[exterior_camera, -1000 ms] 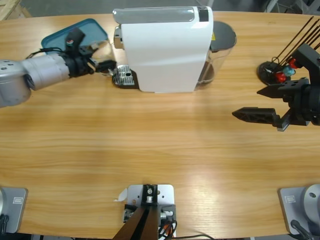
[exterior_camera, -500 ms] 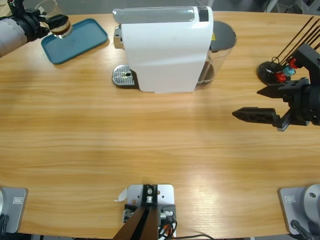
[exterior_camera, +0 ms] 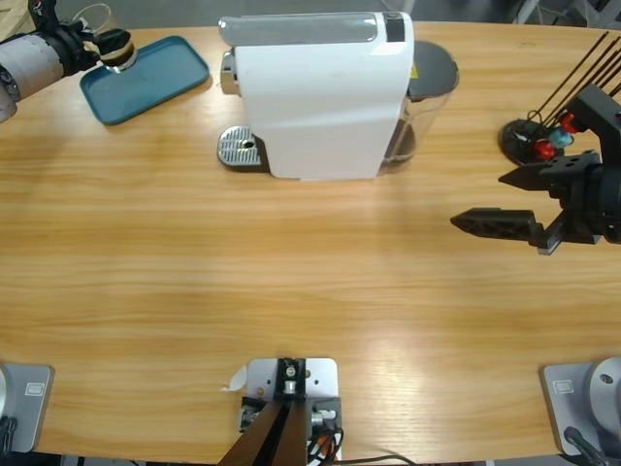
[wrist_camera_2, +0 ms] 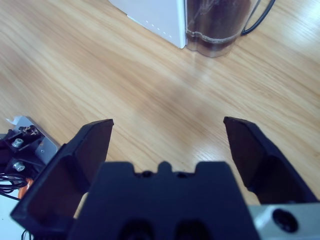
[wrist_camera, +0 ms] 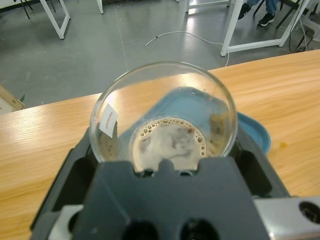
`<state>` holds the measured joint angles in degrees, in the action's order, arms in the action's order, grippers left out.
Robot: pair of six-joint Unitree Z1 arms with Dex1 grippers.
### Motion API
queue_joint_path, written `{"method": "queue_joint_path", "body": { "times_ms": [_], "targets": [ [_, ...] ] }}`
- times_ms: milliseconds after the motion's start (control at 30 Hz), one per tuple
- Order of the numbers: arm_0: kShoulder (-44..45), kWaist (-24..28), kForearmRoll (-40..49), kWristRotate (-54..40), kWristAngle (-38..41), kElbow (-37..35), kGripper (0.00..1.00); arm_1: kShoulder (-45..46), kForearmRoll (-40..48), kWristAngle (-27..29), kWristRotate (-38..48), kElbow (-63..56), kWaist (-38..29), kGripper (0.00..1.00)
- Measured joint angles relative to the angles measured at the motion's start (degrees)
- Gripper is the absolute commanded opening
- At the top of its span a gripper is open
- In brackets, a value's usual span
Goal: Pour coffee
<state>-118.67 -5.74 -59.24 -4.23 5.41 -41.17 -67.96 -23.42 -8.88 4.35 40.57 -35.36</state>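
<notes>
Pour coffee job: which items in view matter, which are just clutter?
In play: left gripper holding the glass, the coffee in it, the blue tray, the white coffee machine.
Lying about: capsule stand, idle right gripper.

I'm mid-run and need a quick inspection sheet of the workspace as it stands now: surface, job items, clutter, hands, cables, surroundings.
Surface: long wooden table, no spills seen.
Job's things: small clear drinking glass holding a shallow layer of foamy brown coffee, over the blue-green plastic tray at the far left corner; white capsule coffee machine with its round metal drip grate bare.
Clutter: black stand of thin rods with red and blue capsules.
Hands: left hand shut on the glass; right hand open, holding nothing.
Cables: a black cord behind the machine's dark water tank; a pale cable on the floor.
Surroundings: grey floor, white table legs.
</notes>
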Motion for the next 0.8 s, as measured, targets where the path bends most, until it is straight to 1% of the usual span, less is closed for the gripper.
{"method": "queue_joint_path", "body": {
  "times_ms": [33, 67, 233, 500, 633, 667, 700, 733, 800],
  "targets": [
    [0.0, 0.0, 0.29, 0.0, 0.0, 0.0, 0.304, 0.0, 0.0, 0.0, 0.0, 0.0, 0.0, 1.0],
    [0.0, 0.01, 0.67, 0.0, 0.01, -0.04, 0.333, 0.0, 0.0, 0.0, 0.0, 0.0, 0.0, 1.0],
    [0.0, 0.03, 2.74, 0.0, 0.1, -0.33, 0.333, 0.0, 0.01, 0.0, 0.0, 0.0, 0.0, 1.0],
    [0.25, 0.04, 11.45, 0.71, 0.35, -0.56, 0.33, 0.0, 0.08, 0.0, 0.0, 0.0, 0.0, 1.0],
    [0.48, 0.16, 15.69, 1.12, 0.46, -2.98, 0.332, 0.01, 0.14, 0.0, 0.0, 0.0, 0.0, 1.0],
    [0.69, 0.19, 17.49, 1.38, 0.48, -3.81, 0.395, 0.01, 0.18, 0.0, 0.0, 0.0, 0.0, 1.0],
    [0.88, 0.21, 18.9, 1.56, 0.49, -4.54, 0.594, 0.01, 0.19, 0.0, 0.0, 0.0, 0.0, 1.0],
    [0.91, 0.22, 19.72, 1.65, 0.49, -5.04, 0.71, 0.01, 0.2, 0.0, 0.0, 0.0, 0.0, 1.0],
    [0.92, 0.22, 20.37, 1.67, 0.49, -5.51, 0.812, 0.02, 0.25, 0.0, 0.0, 0.0, 0.0, 1.0]
  ]
}}
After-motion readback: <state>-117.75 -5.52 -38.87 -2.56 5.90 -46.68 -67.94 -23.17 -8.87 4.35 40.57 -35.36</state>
